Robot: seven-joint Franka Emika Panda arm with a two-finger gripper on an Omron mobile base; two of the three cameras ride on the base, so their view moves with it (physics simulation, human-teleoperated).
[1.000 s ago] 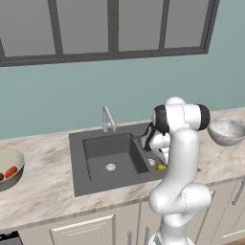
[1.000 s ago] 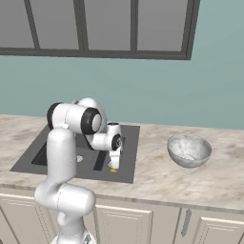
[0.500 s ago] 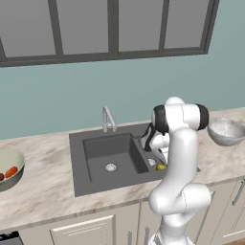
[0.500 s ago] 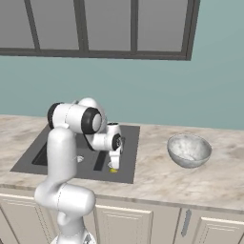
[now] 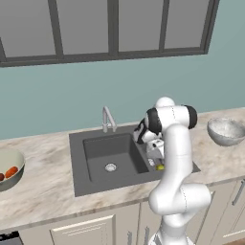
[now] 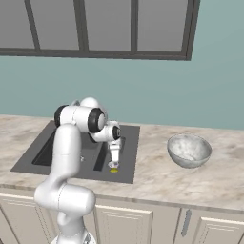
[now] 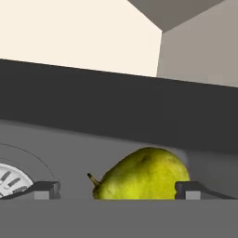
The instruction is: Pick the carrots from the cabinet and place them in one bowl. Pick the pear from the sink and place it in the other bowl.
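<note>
Straddling the pear (jaws spread) in the sink.

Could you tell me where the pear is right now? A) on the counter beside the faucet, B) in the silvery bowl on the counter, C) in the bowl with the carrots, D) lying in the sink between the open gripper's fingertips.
D: the pear lies on the floor of the sink, with the open gripper straddling it.

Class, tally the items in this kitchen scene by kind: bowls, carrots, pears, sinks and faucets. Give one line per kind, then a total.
Bowls: 2 (cream-interior bowl, silvery bowl)
Carrots: 2
Pears: 1
Sinks: 1
Faucets: 1
Total: 7
</note>
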